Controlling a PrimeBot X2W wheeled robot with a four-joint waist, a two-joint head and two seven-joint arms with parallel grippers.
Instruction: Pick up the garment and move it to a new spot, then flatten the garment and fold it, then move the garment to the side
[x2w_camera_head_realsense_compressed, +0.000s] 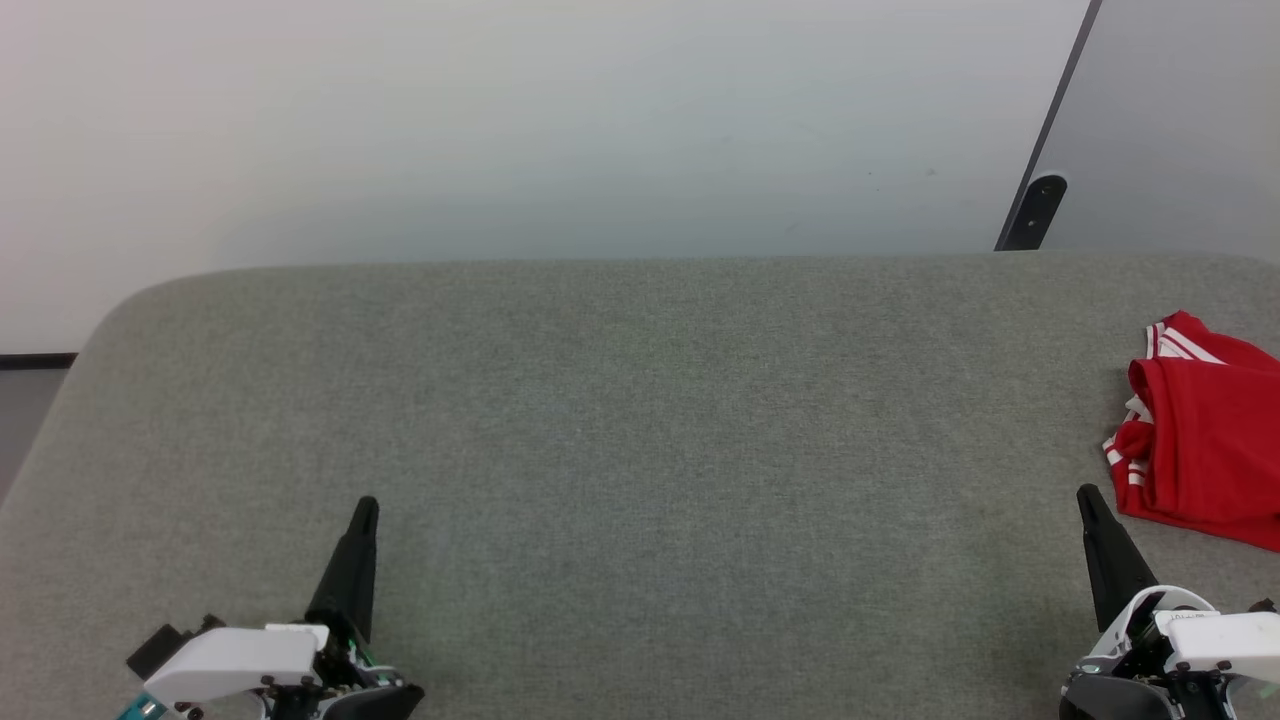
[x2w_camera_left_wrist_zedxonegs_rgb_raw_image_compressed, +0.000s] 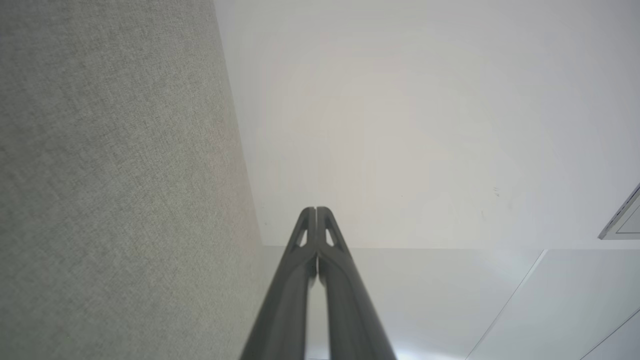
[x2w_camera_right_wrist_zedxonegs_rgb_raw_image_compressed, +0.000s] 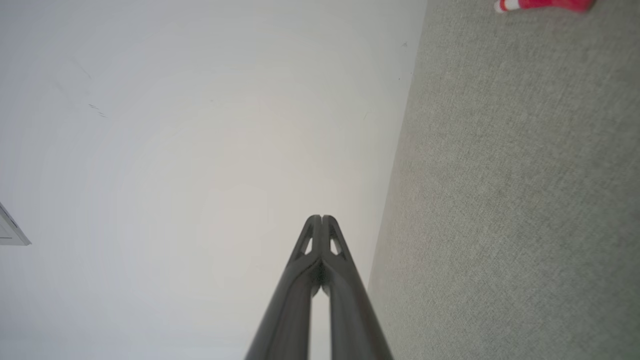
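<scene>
While the bright red soft-fabric T-shirt with white striped trim (x2w_camera_head_realsense_compressed: 1205, 440) lies folded at 3 o'clock on the grey-green fabric-covered table (x2w_camera_head_realsense_compressed: 620, 400), the left gripper (x2w_camera_head_realsense_compressed: 365, 508) at 7 o'clock and the right gripper (x2w_camera_head_realsense_compressed: 1088, 497) at 5 o'clock sit empty, fingers pressed together. Risk: reaching with fingers closed would likely shove the cloth rather than pinch it
</scene>
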